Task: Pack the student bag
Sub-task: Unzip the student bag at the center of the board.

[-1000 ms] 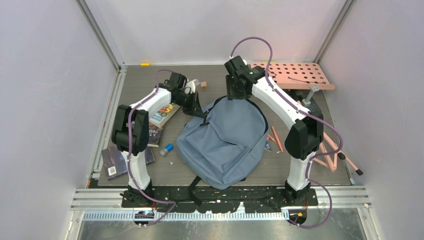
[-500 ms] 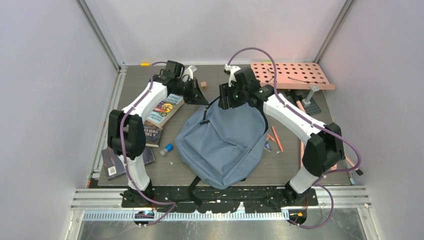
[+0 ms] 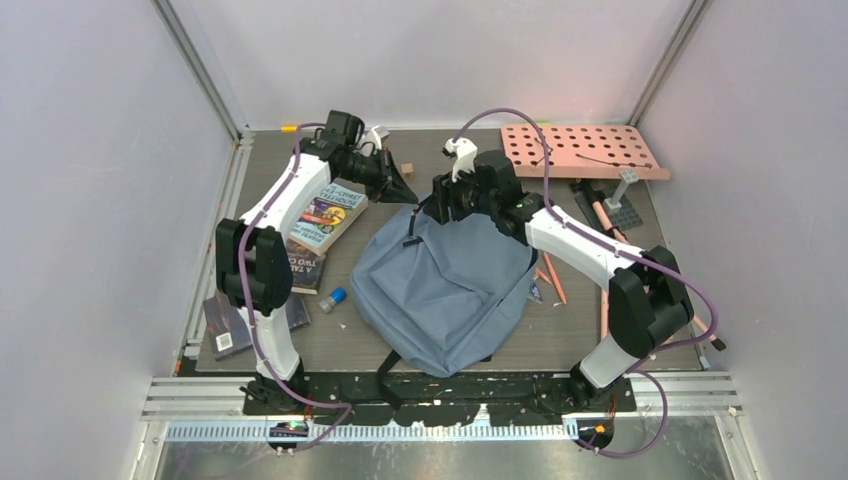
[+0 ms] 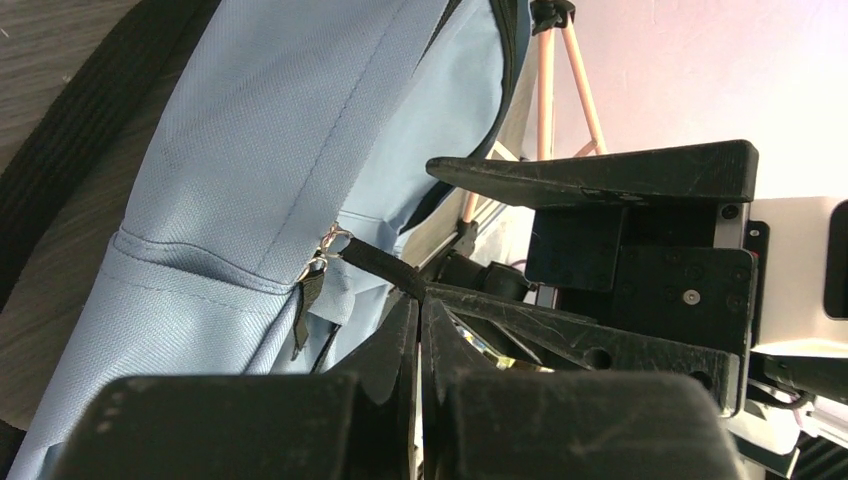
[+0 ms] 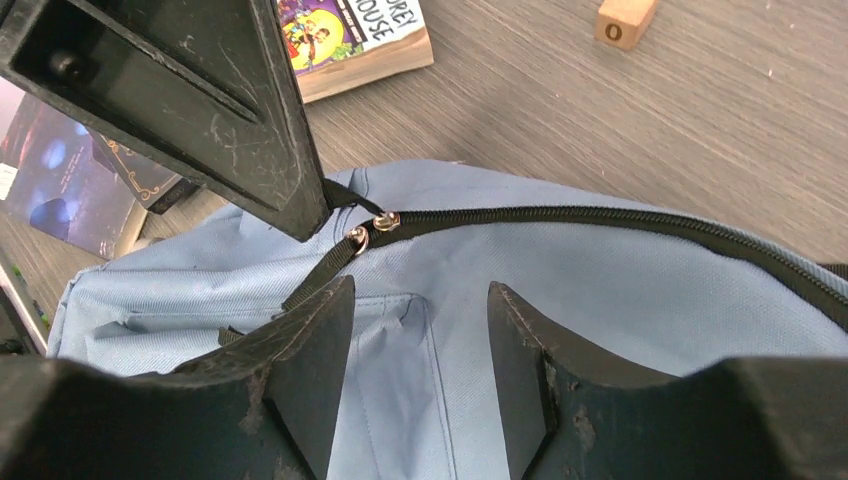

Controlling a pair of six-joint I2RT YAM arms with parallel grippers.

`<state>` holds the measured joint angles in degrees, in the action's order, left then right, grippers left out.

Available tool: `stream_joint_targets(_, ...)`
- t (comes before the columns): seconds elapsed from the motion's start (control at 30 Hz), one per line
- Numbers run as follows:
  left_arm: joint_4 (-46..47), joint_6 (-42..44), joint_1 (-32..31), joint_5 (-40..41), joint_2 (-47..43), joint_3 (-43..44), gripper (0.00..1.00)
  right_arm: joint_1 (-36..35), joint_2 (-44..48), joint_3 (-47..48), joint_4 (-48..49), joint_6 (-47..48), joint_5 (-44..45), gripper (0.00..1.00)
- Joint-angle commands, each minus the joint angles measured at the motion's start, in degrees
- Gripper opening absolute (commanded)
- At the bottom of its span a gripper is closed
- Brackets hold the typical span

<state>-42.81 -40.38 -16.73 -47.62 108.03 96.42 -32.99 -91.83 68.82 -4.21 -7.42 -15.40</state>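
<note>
**1. Student bag.** The student bag (image 3: pixel 440 290) lies flat at the centre of the table (image 3: pixel 540 345) with its front pocket facing up. Its long axis runs from 6 o'clock to 12 o'clock in the top view. The rounded top end, which carries the main zipper (image 5: pixel 600 222), points to 12 o'clock. The end with the black straps (image 3: pixel 390 363) points to 6 o'clock and reaches the near table edge. The stretch of zipper seen from the right wrist is closed.

**2. Left gripper.** The left gripper (image 3: pixel 407 191) sits at the top edge of the bag, at about 11 o'clock from the bag's centre. Its jaws are pressed together and pinch the black pull tab (image 4: pixel 375 263) of one zipper slider. The tab is drawn taut, away from the fabric.

**3. Right gripper.** The right gripper (image 5: pixel 415 325) is just beside the left gripper, over the top panel at 12 o'clock of the bag. Its jaws are spread with only bag fabric showing between them. Whether the fingers touch the fabric cannot be told. A second pull tab (image 5: pixel 320 268) lies slack on the fabric, just ahead of one finger.

**4. Surroundings.**
- Books (image 3: pixel 330 215) lie at 9 to 10 o'clock of the bag.
- A small wooden block (image 3: pixel 407 169) stands beyond the left gripper.
- Pencils (image 3: pixel 550 278) lie just beside the bag at 3 o'clock.
- A perforated pink board (image 3: pixel 585 150) is at 1 o'clock
</note>
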Motion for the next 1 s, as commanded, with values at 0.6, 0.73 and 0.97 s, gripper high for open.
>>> stream_joint_targets(0.6, 5.4, -14.3, 2.7, -8.3, -3.8, -0.2, 0.0, -0.2, -2.1, -2.1, 17.9, 4.0, -8.4, 0.52)
stream_joint_targets(0.73, 5.4, -14.6, 2.8, -8.4, -3.9, -0.8, 0.0, -0.2, -2.3, -2.2, 18.5, 4.3, -9.7, 0.53)
stream_joint_targets(0.97, 5.5, -15.1, 2.7, -8.0, -4.2, -0.8, 0.0, -0.2, -4.3, -0.4, 18.4, 5.7, -11.7, 0.51)
